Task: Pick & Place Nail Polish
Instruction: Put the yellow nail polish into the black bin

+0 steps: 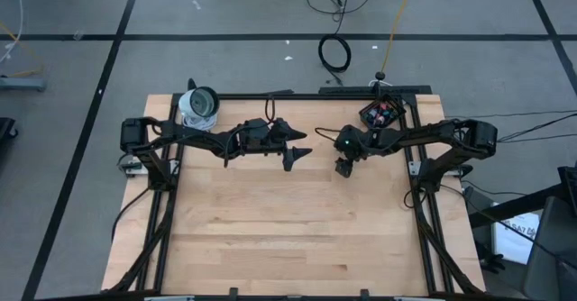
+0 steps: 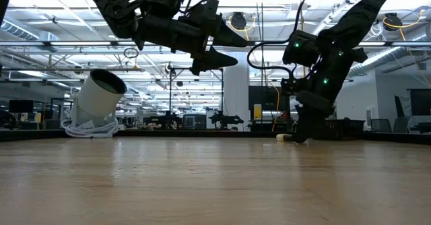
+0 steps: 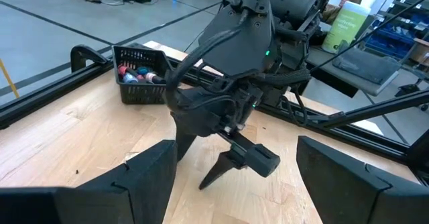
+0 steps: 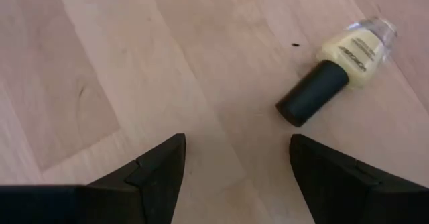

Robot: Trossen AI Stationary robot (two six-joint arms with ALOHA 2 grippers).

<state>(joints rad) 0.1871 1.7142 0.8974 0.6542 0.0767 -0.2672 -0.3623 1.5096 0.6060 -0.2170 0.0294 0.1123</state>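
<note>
Pale wooden table [image 4: 134, 83] fills the right wrist view, and 1 yellow nail polish bottle [image 4: 335, 66] lies flat on it, just ahead and off to one side of the right gripper [image 4: 234, 163], whose fingers are spread and empty. Its long axis runs diagonally, dark cap nearer the gripper. The left gripper [image 1: 296, 148], also spread, hangs farther off; the right arm looks the likelier picker.
</note>
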